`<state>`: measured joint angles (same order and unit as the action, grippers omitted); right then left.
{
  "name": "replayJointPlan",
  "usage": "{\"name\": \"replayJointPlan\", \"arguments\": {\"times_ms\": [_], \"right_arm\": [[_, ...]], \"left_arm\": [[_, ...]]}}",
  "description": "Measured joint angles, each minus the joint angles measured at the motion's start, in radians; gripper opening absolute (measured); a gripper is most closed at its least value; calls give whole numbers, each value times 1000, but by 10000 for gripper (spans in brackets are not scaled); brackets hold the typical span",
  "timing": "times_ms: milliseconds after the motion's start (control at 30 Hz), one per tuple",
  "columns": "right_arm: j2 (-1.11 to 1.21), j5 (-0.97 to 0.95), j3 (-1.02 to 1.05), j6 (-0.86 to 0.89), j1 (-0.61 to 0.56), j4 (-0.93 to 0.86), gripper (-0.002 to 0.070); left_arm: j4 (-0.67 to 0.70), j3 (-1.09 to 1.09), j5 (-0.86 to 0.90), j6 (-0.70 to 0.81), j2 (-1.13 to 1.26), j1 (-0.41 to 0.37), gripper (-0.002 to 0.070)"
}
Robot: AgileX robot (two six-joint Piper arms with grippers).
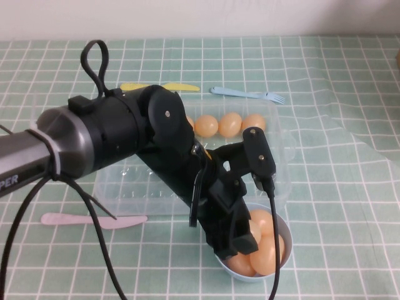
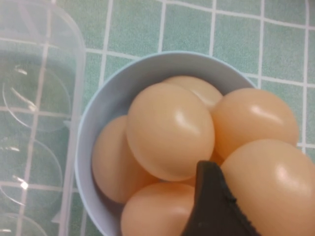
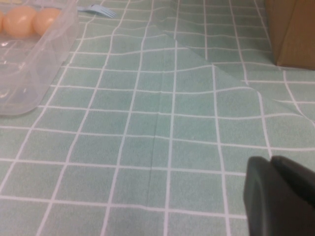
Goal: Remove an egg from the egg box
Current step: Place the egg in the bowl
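Observation:
The clear plastic egg box [image 1: 137, 184] lies mid-table with at least four tan eggs [image 1: 230, 124] in its far row; its near cups are bare. My left gripper [image 1: 244, 245] hangs over the light-blue bowl [image 1: 282, 230] in front of the box's right end. In the left wrist view the bowl [image 2: 106, 105] holds several eggs, and one black finger [image 2: 211, 206] presses against a large, close egg [image 2: 270, 187]; the other finger is out of frame. My right gripper [image 3: 271, 164] is shut and empty above bare tablecloth to the right of the box [image 3: 29, 73]; it is outside the high view.
A yellow knife [image 1: 159, 87] and a blue fork [image 1: 247, 94] lie behind the box. A pink knife [image 1: 94, 220] lies in front of it. A cardboard box [image 3: 293, 32] stands at the far right. The tablecloth has a raised fold [image 3: 216, 71].

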<state>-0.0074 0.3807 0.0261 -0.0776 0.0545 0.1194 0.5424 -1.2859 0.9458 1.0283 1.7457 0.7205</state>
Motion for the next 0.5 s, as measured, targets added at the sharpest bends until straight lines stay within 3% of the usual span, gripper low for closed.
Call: {"name": "replayJointPlan", "arguments": {"times_ms": [500], "right_arm": [[0, 0, 0, 0, 0, 0, -17]], "left_arm": [[0, 0, -58, -11, 17, 0, 352]]}}
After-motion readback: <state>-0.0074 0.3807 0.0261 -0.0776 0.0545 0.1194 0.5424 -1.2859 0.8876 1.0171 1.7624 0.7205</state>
